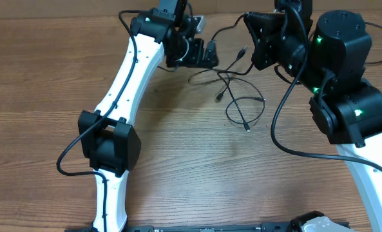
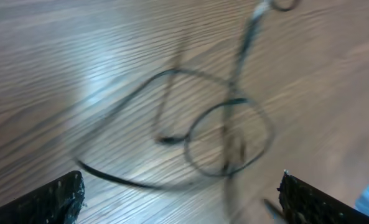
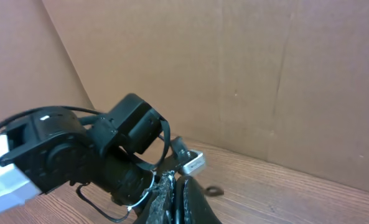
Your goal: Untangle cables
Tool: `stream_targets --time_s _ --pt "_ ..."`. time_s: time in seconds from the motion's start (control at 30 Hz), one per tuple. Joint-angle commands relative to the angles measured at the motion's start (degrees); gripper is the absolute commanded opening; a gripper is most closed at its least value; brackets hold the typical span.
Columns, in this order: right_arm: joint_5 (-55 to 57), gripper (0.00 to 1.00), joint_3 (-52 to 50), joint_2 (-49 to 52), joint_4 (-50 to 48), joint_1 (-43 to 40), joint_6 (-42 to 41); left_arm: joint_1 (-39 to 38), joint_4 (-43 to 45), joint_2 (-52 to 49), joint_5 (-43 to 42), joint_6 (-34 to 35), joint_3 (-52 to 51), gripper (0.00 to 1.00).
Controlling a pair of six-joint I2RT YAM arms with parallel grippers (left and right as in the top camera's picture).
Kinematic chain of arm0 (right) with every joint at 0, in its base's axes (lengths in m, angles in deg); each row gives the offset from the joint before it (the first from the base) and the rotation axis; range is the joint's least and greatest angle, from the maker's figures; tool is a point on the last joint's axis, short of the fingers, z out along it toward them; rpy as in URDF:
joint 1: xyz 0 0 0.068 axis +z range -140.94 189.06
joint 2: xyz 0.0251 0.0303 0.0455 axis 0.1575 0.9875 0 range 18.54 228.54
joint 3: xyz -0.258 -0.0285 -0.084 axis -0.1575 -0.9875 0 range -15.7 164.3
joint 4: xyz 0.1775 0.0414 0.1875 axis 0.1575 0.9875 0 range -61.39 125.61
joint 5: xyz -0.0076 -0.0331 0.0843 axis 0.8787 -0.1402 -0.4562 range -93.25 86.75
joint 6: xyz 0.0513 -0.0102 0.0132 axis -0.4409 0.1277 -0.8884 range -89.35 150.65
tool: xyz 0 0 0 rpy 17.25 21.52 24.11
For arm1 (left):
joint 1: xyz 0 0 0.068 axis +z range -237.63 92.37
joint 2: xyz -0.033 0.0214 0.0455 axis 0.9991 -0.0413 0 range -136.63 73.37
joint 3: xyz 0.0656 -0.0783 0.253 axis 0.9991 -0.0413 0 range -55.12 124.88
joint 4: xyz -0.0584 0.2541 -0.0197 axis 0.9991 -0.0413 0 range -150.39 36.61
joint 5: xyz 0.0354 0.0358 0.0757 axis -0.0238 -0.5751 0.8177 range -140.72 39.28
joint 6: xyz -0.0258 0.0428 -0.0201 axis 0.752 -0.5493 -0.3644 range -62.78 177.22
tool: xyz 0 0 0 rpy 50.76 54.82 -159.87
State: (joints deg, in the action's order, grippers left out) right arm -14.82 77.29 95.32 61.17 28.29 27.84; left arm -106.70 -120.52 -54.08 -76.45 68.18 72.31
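Observation:
The cables (image 1: 245, 103) are thin black cords lying in tangled loops on the wooden table between the two arms, with small plug ends sticking out. In the left wrist view the cables (image 2: 224, 134) lie blurred ahead of my open left gripper (image 2: 181, 186), with nothing between its fingers (image 2: 60, 199). From above, the left gripper (image 1: 211, 55) sits just left of the tangle. My right gripper (image 1: 247, 22) is shut behind the tangle. One thin cord reaches its tip; I cannot tell if it is pinched. The right gripper (image 3: 175, 180) points at the left arm.
A brown cardboard wall (image 3: 246, 74) stands along the table's back edge. The left arm's wrist and silver camera (image 3: 193, 160) are close in front of the right fingertips. A small dark curl of cord hangs in the air beside them. Thick arm cables (image 1: 281, 122) hang by the right arm.

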Motion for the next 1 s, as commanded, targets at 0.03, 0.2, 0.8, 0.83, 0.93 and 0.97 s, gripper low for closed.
stream_targets --time_s 0.03,0.2,0.8,0.83,0.93,0.97 --pt "-0.11 0.04 1.18 -1.14 -0.79 -1.79 -0.42 4.28 -2.25 -0.33 6.43 0.81 0.22 1.00" --pt "-0.07 0.04 1.18 -1.14 -0.83 -2.93 -0.37 8.41 -5.22 -0.33 3.48 -1.31 0.22 1.00" --pt "-8.11 0.04 1.84 -1.33 -1.68 -5.53 -0.59 10.75 -9.14 -0.33 -8.85 -16.06 0.22 1.00" --pt "-8.26 0.04 2.25 -1.36 -1.77 -5.53 -0.96 10.78 -9.16 -0.33 -8.83 -16.09 0.22 0.99" --pt "-8.24 0.04 4.42 -1.40 -2.21 -5.53 -1.75 10.78 -9.14 -0.33 -8.79 -16.09 0.22 1.00" --pt "-8.24 0.04 5.33 -1.40 -2.29 -5.53 -1.75 10.78 -9.11 -0.33 -8.76 -16.09 0.22 1.00"
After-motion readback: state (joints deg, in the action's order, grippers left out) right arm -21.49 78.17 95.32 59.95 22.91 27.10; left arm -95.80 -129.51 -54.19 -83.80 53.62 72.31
